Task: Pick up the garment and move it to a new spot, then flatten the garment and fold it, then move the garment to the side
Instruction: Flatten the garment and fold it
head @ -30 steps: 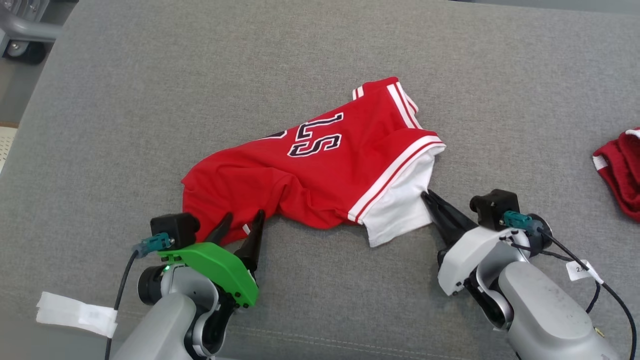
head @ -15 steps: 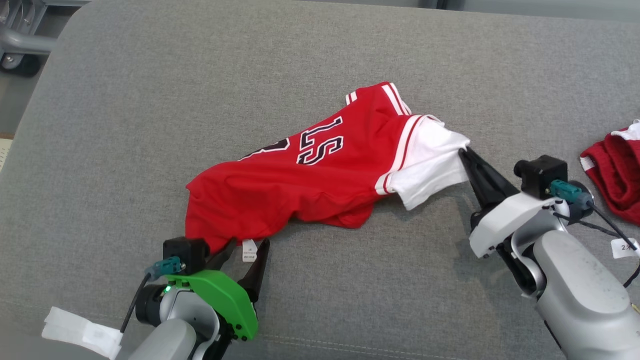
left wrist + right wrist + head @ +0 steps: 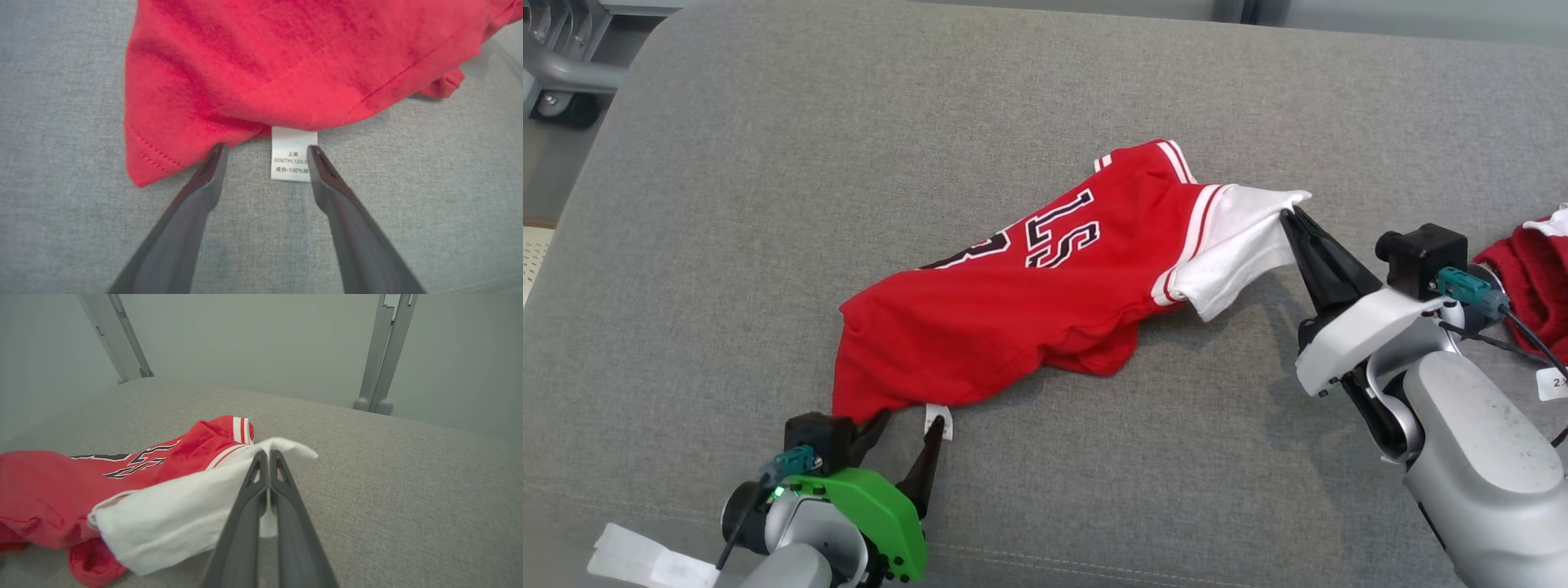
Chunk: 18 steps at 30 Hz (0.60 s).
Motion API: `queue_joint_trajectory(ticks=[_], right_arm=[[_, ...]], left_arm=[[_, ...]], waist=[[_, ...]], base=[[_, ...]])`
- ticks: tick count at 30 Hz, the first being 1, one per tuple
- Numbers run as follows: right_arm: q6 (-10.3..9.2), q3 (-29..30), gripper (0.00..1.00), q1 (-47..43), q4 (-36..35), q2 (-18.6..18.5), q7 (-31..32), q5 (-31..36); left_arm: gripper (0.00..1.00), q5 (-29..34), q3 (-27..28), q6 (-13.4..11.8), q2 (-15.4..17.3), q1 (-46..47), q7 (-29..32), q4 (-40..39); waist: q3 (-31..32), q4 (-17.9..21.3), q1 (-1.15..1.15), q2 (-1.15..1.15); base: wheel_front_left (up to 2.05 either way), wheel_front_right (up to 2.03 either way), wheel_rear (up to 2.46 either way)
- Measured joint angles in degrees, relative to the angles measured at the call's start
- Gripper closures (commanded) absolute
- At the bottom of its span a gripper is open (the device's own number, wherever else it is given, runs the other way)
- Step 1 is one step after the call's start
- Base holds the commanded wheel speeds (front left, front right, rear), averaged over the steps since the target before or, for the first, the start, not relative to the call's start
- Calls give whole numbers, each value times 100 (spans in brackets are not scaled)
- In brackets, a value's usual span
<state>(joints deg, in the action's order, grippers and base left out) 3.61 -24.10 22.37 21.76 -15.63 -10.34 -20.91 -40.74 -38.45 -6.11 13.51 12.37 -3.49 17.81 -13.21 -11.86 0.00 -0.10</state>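
Note:
The garment (image 3: 1029,310) is a red jersey with black-and-white lettering and a white sleeve (image 3: 1233,245), lying crumpled on the grey cushion (image 3: 768,204). My right gripper (image 3: 1292,217) is shut on the white sleeve's edge and holds it lifted off the cushion; the right wrist view has the white sleeve (image 3: 184,514) pinched between the closed fingers (image 3: 267,457). My left gripper (image 3: 908,423) stands open at the jersey's near hem corner. In the left wrist view its fingers (image 3: 265,149) straddle the white care label (image 3: 293,154) without touching the red cloth (image 3: 286,61).
A second red garment (image 3: 1531,278) lies at the cushion's right edge, just beyond my right wrist. A white tag (image 3: 645,559) lies at the near left. A wheeled metal frame (image 3: 560,69) stands off the cushion's far left corner. Metal posts (image 3: 384,355) rise behind the cushion.
My right gripper has pulled the white sleeve up and to the right, stretching the jersey out. The left gripper has drawn back toward me, staying open, leaving the hem corner and label exposed.

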Motion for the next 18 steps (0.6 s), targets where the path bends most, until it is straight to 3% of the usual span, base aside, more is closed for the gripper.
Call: queue_joint_trajectory(ticks=[18], right_arm=[[42,-27,100,-29,-96,64,110,-83]], left_arm=[[0,523,-97,-3,163,384,-119,427]], waist=[[-64,46,0,0]], base=[[0,0,0]])
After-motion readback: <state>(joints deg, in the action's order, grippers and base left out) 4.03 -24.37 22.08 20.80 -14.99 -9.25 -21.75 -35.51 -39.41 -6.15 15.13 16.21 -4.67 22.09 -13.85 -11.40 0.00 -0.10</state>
